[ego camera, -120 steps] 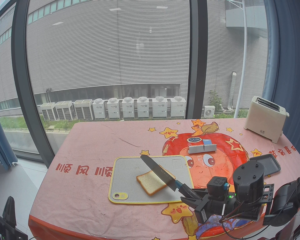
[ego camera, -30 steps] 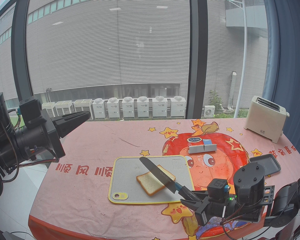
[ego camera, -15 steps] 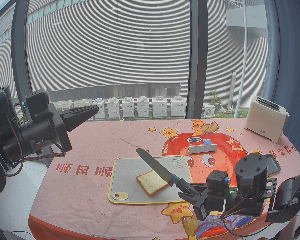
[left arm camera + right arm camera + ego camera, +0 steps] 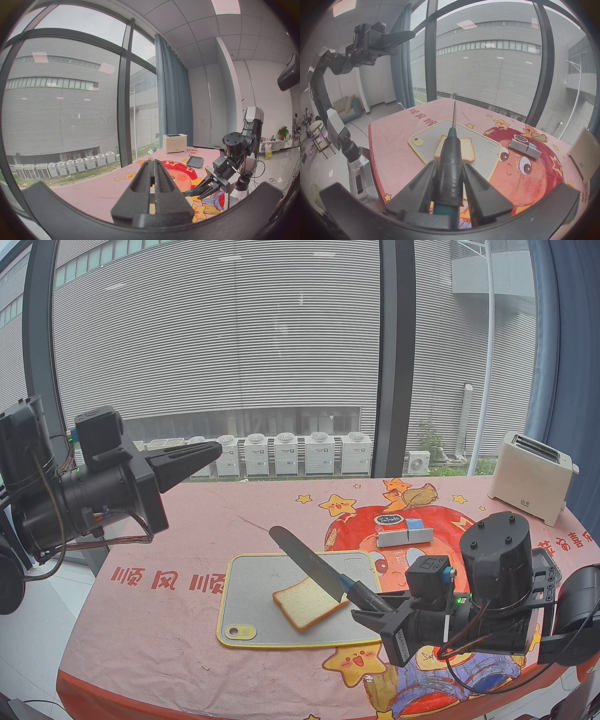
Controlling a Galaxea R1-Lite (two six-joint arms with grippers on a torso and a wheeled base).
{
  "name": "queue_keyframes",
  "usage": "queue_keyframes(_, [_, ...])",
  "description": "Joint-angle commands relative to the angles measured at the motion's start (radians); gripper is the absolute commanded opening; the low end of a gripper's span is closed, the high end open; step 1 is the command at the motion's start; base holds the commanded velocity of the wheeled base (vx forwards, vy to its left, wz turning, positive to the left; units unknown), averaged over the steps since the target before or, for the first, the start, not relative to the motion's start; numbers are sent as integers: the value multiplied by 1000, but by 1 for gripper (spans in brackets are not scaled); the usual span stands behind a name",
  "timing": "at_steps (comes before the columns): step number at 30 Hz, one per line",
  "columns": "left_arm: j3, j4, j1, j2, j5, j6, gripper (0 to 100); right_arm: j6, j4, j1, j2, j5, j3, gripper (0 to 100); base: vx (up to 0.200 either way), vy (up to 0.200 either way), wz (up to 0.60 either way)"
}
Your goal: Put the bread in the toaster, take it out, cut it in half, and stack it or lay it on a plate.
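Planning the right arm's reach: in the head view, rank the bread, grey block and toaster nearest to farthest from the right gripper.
1. Bread, on the cutting board, beside the right gripper.
2. Grey block, farther back, mid-table.
3. Toaster, far right corner.

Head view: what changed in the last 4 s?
Left pincer rose into view at left, shut, and moved toward the table. Right pincer, shut on the knife, lifted the blade a little over the bread. Bread, board, toaster unchanged.
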Motion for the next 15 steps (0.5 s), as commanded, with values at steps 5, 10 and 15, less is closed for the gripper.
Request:
queue_keyframes(5, [-12, -1, -73, 119, 12, 39, 0, 23, 81, -1, -22, -1, 3, 0, 0, 0, 0])
queue_keyframes(10, [-16, -3, -85, 187, 44, 50, 0, 17, 82, -1, -19, -5, 23, 0, 0, 0, 0])
queue_keyframes(15, [-39, -82, -85, 251, 46, 45, 0, 14, 79, -1, -11, -7, 29, 0, 0, 0, 0])
